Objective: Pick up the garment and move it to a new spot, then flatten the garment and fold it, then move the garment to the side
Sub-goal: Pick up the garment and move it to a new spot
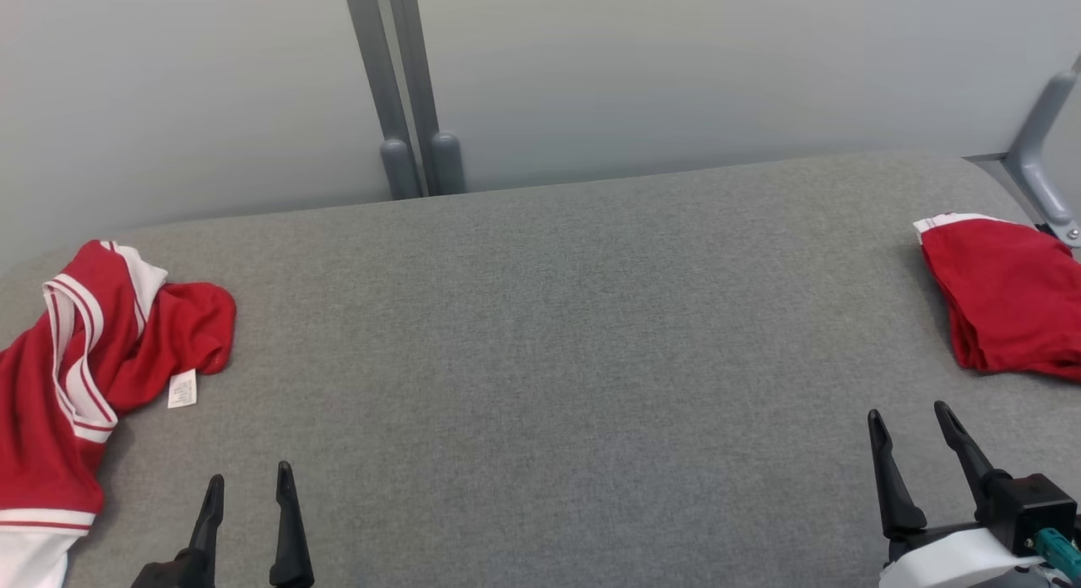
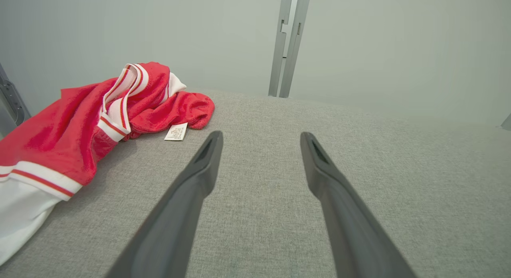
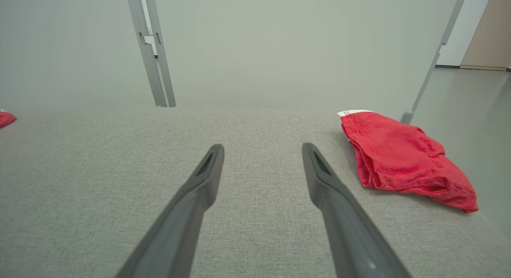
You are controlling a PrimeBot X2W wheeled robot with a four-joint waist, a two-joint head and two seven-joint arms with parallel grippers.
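Nearest the camera, the left pincer (image 1: 250,472) is seen low over the grey cloth-covered table (image 1: 549,334), its two dark fingers spread wide with nothing held between them; bare cloth shows through the gap in the left wrist view (image 2: 261,135). The right pincer (image 1: 909,410) is held the same way, fully spread and empty, with only table cloth between its fingers (image 3: 262,146).

To the left of the left pincer, and stretching from beside it to a little ahead of it, a crumpled garment (image 1: 84,360) is laid on the table – red, with white bands and thin red stripes, bunched in loose folds (image 2: 68,126). A small white label (image 1: 182,389) is turned out at its edge, flat on the cloth just ahead of the left pincer's left finger (image 2: 176,132). The garment is not touched by either pincer.

Ahead and to the right of the right pincer, near the table's edge, a folded garment (image 1: 1009,301) is set down – plain red, with a strip of white at its far corner (image 3: 399,158).

Beyond both pincers, past the table's far edge, two grey posts (image 1: 405,89) are seen upright against a pale wall (image 1: 676,64).
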